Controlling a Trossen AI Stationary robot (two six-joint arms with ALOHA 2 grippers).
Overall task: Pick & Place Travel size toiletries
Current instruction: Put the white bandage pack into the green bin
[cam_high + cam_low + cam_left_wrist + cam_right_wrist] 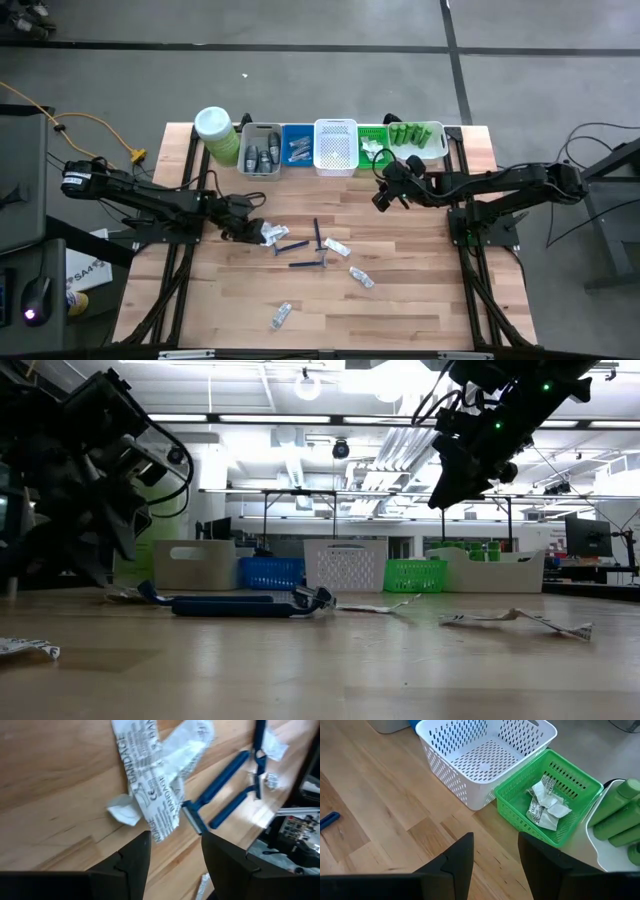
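Fingers of the left gripper [172,852] stand partly apart with bare wood showing between them; they hold nothing, and their tips hang just short of a crumpled white bandage sachet [150,775] lying on the wooden table [400,300]. Beside that sachet a blue razor [220,782] lies with its head near the fingertips, and a second blue razor [232,810] lies just alongside it. The left arm reaches in low from the table's left edge, its gripper angled down toward the sachet near the left-centre of the table. The right gripper [495,855] also has its fingers partly apart and empty, with only table surface between them. The right arm stretches in from the right side, its gripper raised above the table just in front of the row of bins at the far edge. Ahead of it sit a white perforated basket [450,750], whose inside shows nothing, and a green basket [580,782] holding a few crumpled white sachets [545,805]. Green bottles [617,812] lie in the white bin next to the green basket. More sachets [362,277] and razors are scattered across the middle of the table, one sachet lying apart near the front edge.
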